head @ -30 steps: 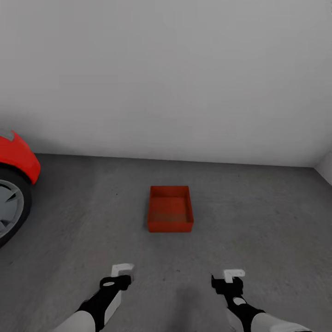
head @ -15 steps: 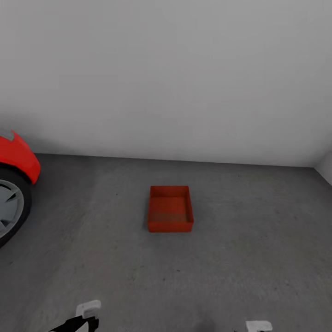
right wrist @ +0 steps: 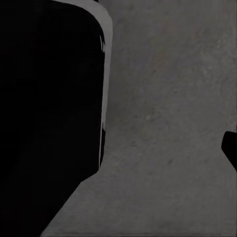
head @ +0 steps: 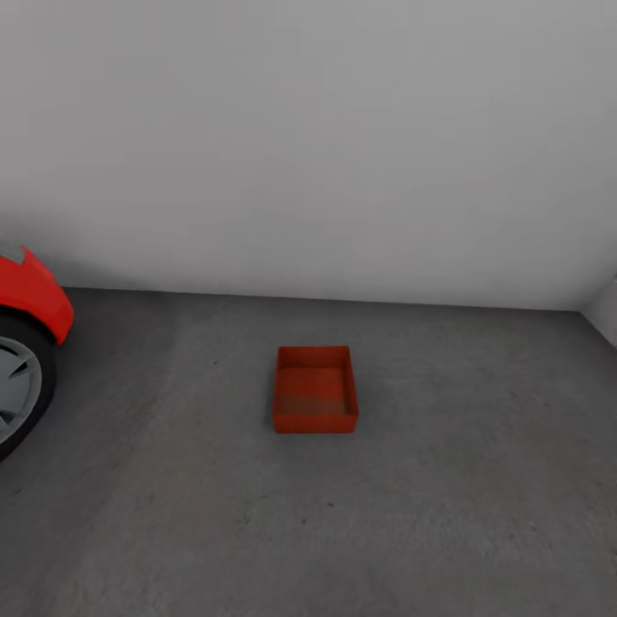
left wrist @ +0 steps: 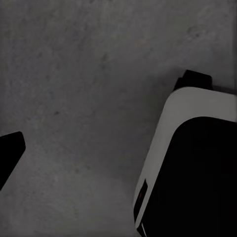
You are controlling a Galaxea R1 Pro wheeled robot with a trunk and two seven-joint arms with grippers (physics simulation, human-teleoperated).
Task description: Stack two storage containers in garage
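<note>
One orange-red storage container (head: pixel 315 390) sits upright on the dark grey floor (head: pixel 446 506) of the garage, open top upward, well short of the white wall (head: pixel 326 146) behind it. A red car (head: pixel 26 300) with its wheel (head: pixel 13 386) stands well apart to the container's left. How far either gripper's jaws are open cannot be told; the wrist views show floor and robot body

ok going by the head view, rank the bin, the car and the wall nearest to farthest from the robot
1. bin, straight ahead on the floor, and car, off to the left: too close to call, since its wheel reaches about as low in the view as the bin's near edge.
2. wall, across the back, plainly farthest.
</note>
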